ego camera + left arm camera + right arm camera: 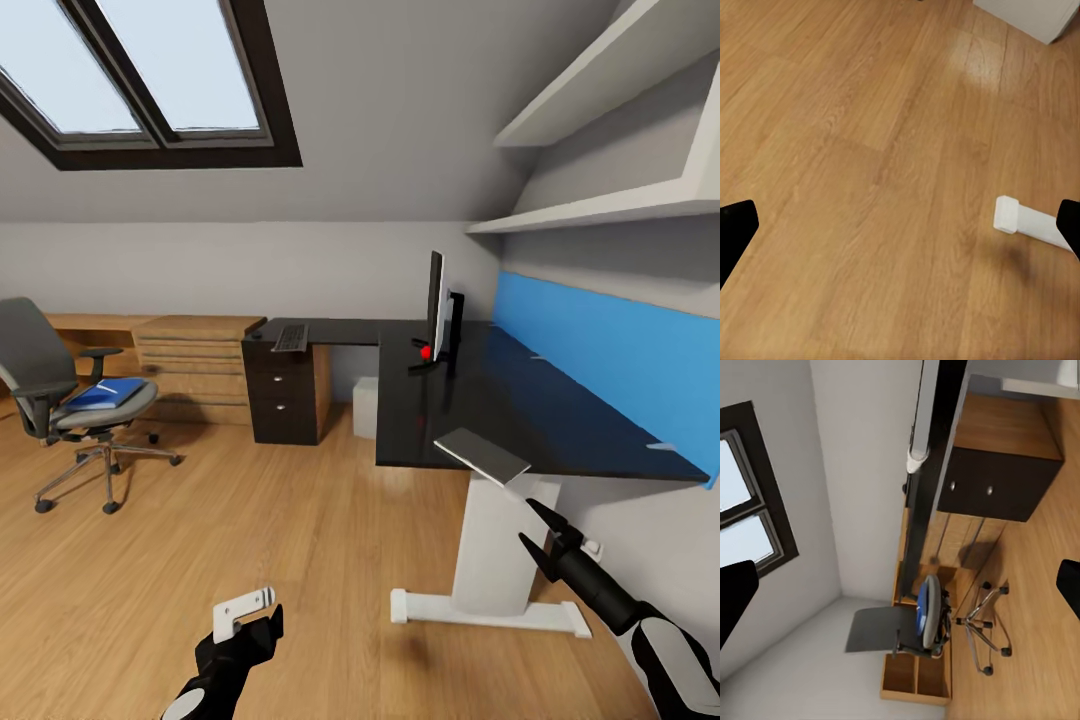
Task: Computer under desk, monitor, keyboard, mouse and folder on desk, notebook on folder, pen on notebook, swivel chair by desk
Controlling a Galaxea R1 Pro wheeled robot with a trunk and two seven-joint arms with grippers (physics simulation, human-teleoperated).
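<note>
Both tools are empty with fingers spread: the right tool (537, 535) hovers just below the desk (480, 400) edge, the left tool (250, 620) hangs low over the wood floor (200, 520). On the desk, a flat grey slab (482, 456) overhangs the near edge at the right tool's 12 o'clock, with the monitor (437, 310) behind. The swivel chair (70, 400) carrying the folder (105, 394) stands well apart at 9 o'clock.

No readable text, labels, brands or numbers in any view. Keyboard (291, 338) keys too small to make out; monitor (437, 305) blank.
</note>
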